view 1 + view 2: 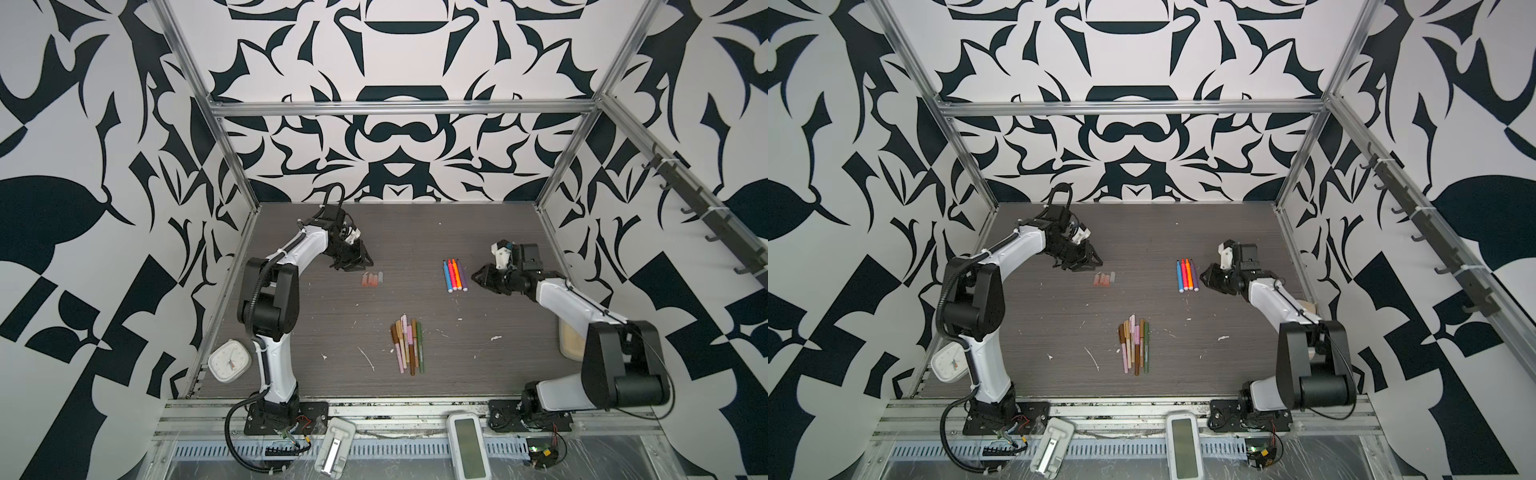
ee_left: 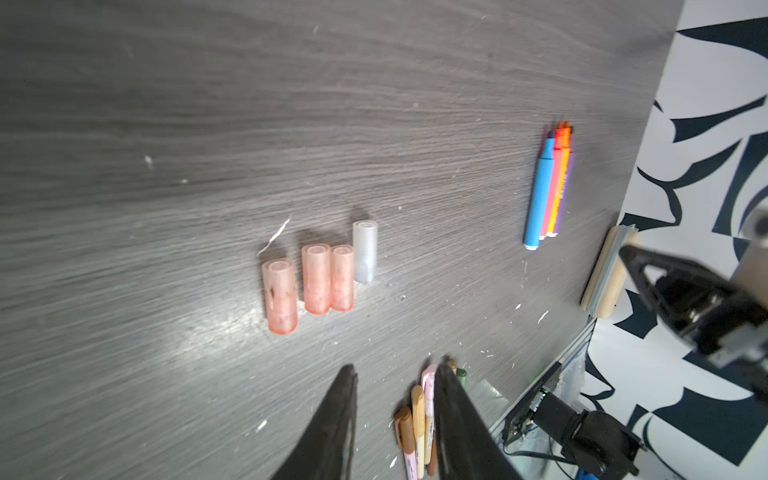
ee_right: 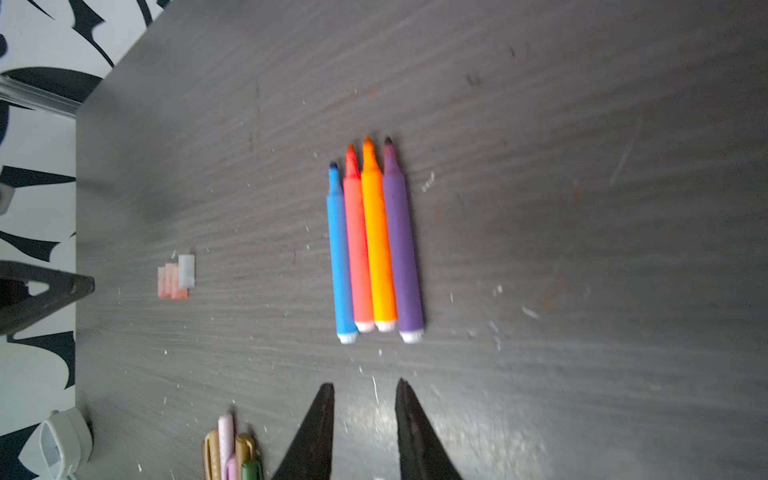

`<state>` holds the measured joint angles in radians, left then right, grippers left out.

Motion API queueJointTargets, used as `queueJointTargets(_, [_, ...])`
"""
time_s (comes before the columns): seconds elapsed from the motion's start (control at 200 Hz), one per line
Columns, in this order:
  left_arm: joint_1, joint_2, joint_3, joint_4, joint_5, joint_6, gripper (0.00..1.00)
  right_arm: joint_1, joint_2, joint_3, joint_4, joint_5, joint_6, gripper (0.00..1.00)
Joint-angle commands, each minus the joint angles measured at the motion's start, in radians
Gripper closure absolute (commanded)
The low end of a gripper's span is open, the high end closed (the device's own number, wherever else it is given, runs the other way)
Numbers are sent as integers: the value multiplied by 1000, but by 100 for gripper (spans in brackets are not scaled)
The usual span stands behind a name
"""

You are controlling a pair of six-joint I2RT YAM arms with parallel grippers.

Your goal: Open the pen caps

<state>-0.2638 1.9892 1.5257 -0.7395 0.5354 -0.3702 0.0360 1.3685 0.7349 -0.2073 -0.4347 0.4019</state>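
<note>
At the right edge, what may be a tan tub sits half hidden by the right arm, contents unclear; the grey wood-grain table is flecked white; four bright pens lie touching, tips bare; translucent caps (three pinkish, one clear) lie well left; slim pens lie capped, nearer the front; left gripper and right gripper stand narrowly parted, empty.

open table between caps and bright pens, slim pens mid-front

Grey table — loose caps, bright pens, slim pens.
</note>
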Motion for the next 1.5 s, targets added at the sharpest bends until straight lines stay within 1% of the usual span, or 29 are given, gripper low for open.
queueJointTargets(0.0, [10,44,-20,3,45,-34,67,4,-81,-117,12,48,16,72])
queueJointTargets(0.2, [22,72,-32,13,33,-47,67,3,-205,-263,42,51,62,72])
queueJointTargets(0.35, [21,72,-37,10,7,-47,66,4,-257,-285,42,72,69,72])
queueJointTargets(0.655, [21,104,-24,-5,-27,-49,66,4,-262,-292,51,71,65,72])
queueJointTargets(0.97, [21,141,-11,17,12,-69,65,4,-278,-301,54,71,65,72])
queueJointTargets(1.2, [22,164,4,16,15,-75,62,3,-276,-299,52,71,63,72])
queueJointTargets(1.495, [21,174,14,15,16,-76,62,3,-270,-298,54,69,62,72])
